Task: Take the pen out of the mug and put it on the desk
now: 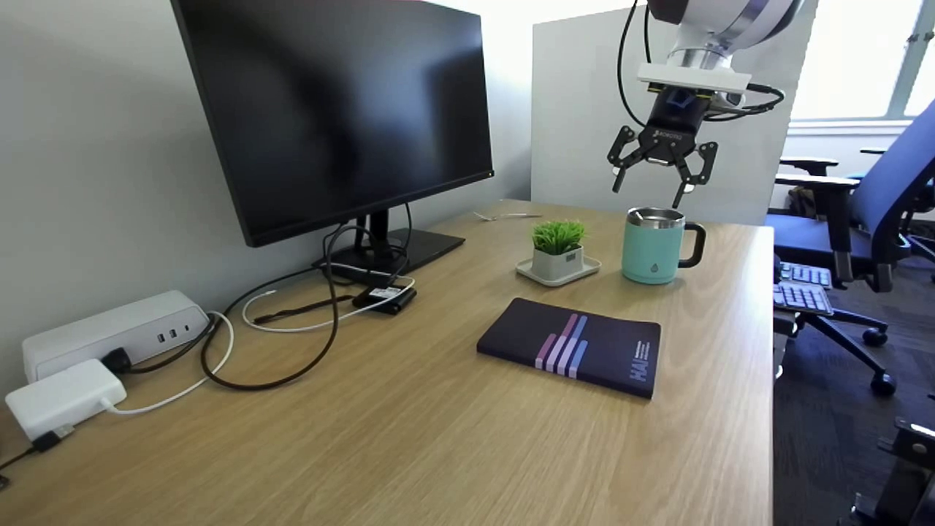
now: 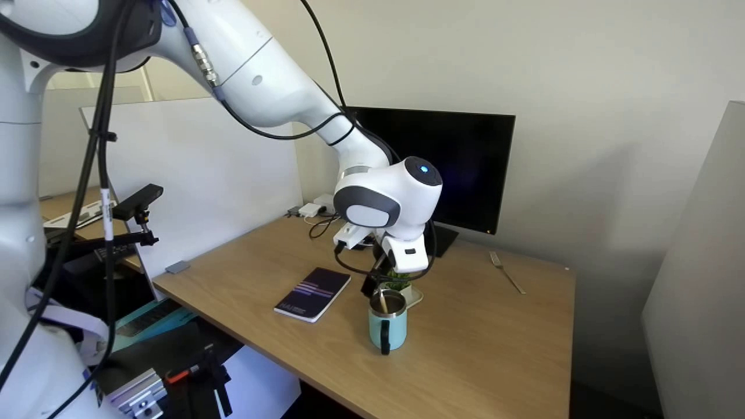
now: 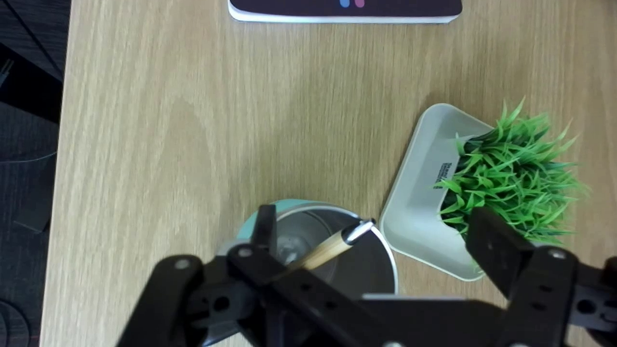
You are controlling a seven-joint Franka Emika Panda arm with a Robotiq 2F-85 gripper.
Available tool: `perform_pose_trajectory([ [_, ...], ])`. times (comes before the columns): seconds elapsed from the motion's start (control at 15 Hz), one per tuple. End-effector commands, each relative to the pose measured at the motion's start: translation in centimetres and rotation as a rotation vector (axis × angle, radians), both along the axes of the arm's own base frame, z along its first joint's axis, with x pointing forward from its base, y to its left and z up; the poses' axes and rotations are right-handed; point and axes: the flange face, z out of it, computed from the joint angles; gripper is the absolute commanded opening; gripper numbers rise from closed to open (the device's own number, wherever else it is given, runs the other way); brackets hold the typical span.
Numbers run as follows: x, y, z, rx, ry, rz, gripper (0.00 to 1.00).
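Over the wood-grain desk (image 1: pixel 438 438), in an exterior view's upper right, a Robotiq gripper (image 1: pixel 649 193) is held, jaws apart, above a mint-green mug (image 1: pixel 647 253); inside, the tilted wood-barreled pen (image 3: pixel 330 248) is best centered between the jaws and drawn out along its lean.

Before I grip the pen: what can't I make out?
Lower end of the pen: hidden by the mug in both exterior views, by the gripper in the wrist view.
Notebook: cut off by the wrist view's top edge.
Plant pot label: too small in an exterior view.
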Motion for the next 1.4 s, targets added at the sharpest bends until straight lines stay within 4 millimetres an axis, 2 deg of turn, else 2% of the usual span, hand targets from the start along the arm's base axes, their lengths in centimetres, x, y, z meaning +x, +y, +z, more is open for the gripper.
perform_pose_trajectory([
  [0.0, 0.1, 0.0, 0.2, 0.000, -0.003, 0.000, 1.00],
  [0.53, 0.2, 0.0, 0.4, 0.000, -0.006, 0.000, 1.00],
  [1.0, 1.5, 3.6, 0.9, -0.047, -0.006, 0.014, 1.00],
  [1.13, 1.7, 3.5, 0.6, -0.077, -0.005, 0.015, 1.00],
  [1.33, 1.9, 2.0, -0.1, -0.103, 0.011, -0.007, 1.00],
])
